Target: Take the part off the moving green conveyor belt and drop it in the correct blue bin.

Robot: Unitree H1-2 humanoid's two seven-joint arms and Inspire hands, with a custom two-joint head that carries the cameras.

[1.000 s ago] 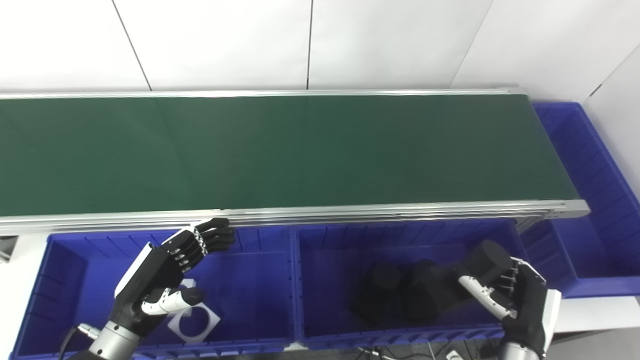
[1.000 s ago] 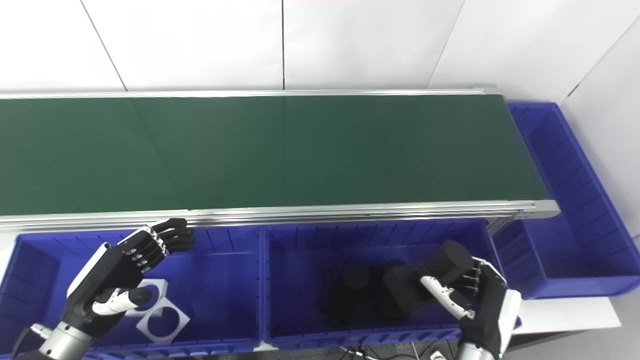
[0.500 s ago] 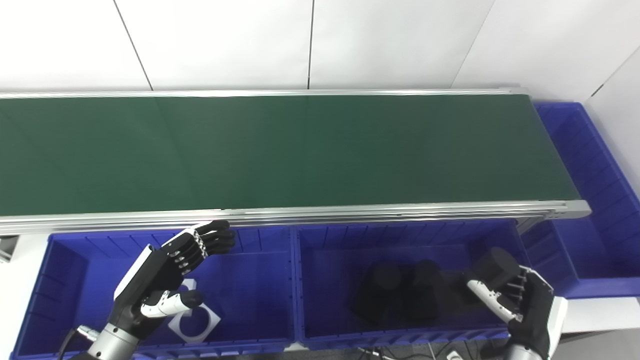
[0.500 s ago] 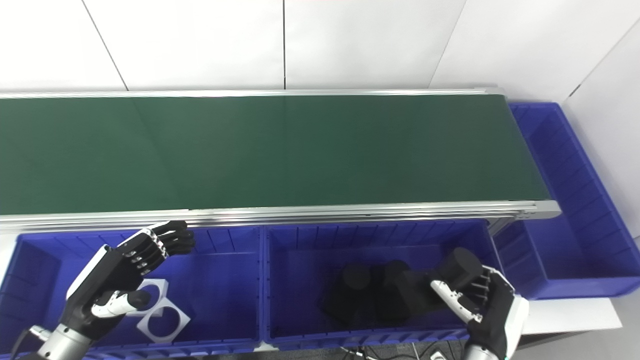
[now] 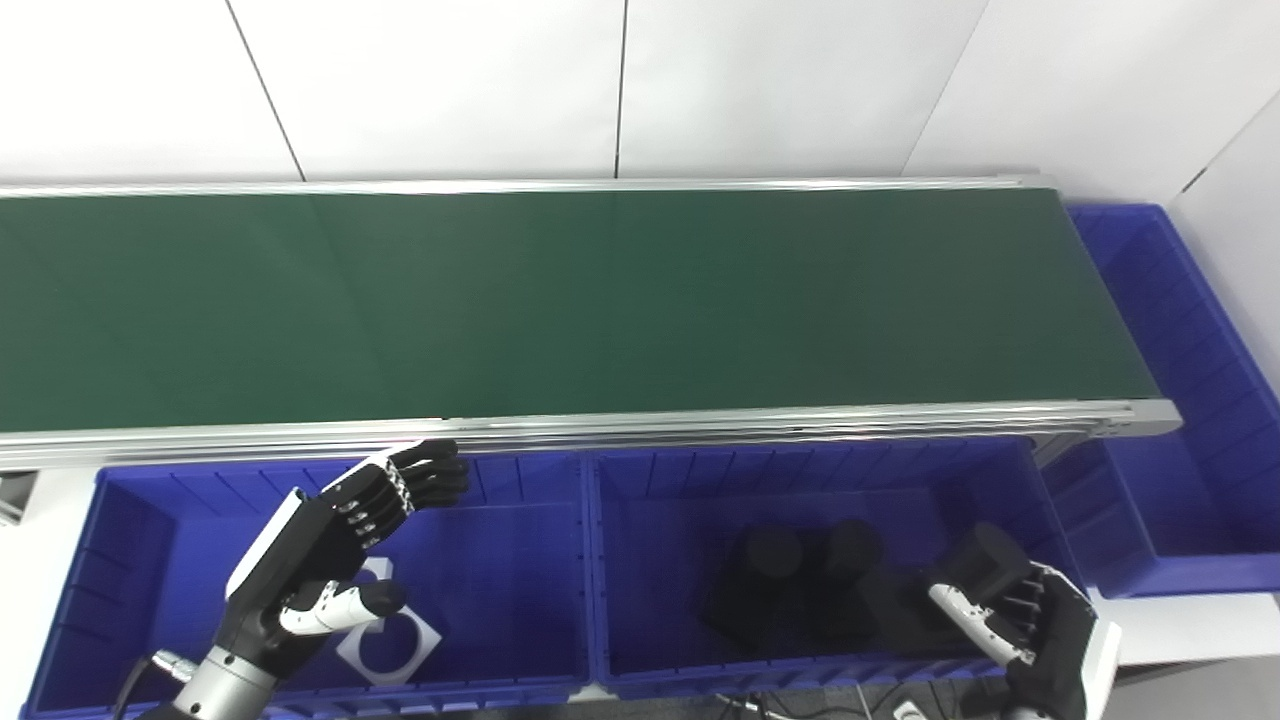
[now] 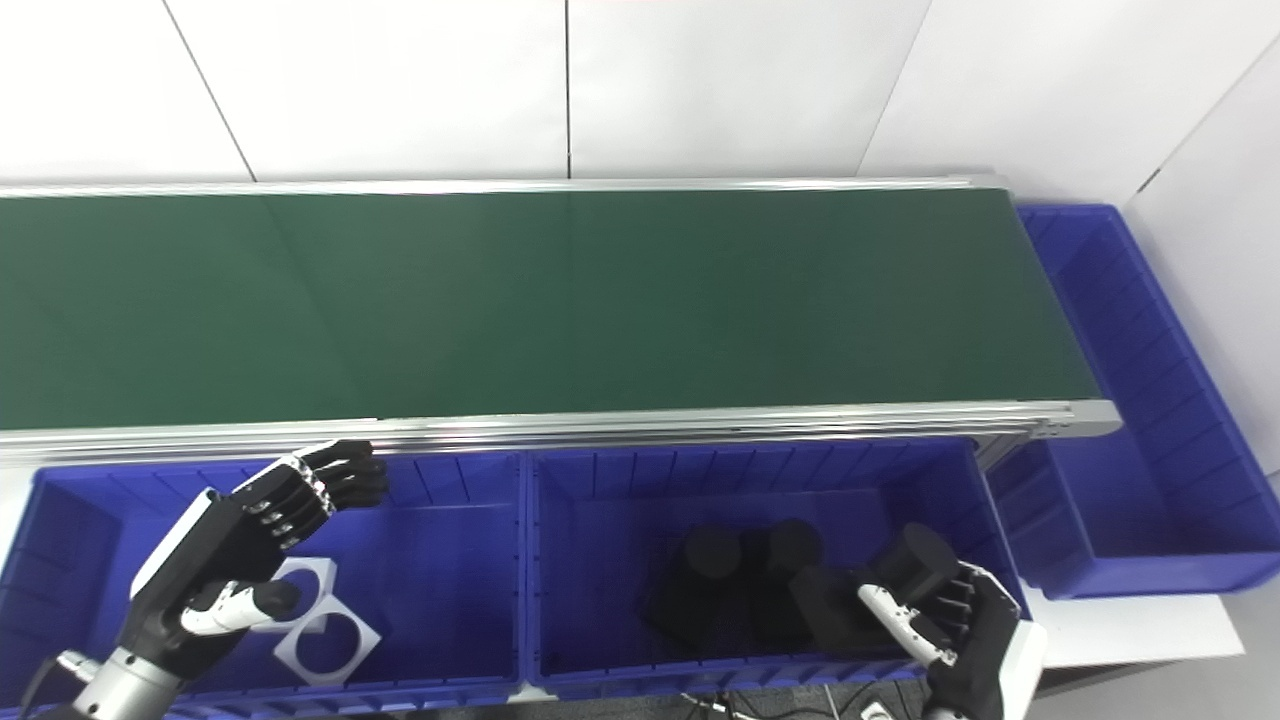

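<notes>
The right hand [image 6: 960,625] is clamped around a black part [image 6: 915,565], low inside the blue bin [image 6: 745,465], with other black parts [image 6: 740,585] just left. The left hand [image 5: 320,560] hangs empty, fingers apart, above white square plates [image 5: 390,640].

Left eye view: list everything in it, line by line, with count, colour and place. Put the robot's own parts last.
conveyor belt: one, dark green with silver rails, across the middle; nothing lies on it.
left bin: one, blue, in front of the belt at the left.
middle bin: one, blue, in front of the belt, right of centre.
end bin: one, blue, at the belt's right end.
white plates: at least two, flat squares with round holes, in the left bin, partly hidden by the hand.
black parts: several, exact count unclear, piled in the middle bin.
black cylinder part: one, in the right hand.
wall: white panels, behind.
left hand: open, above the left bin.
right hand: shut on the black cylinder part, over the middle bin.
</notes>
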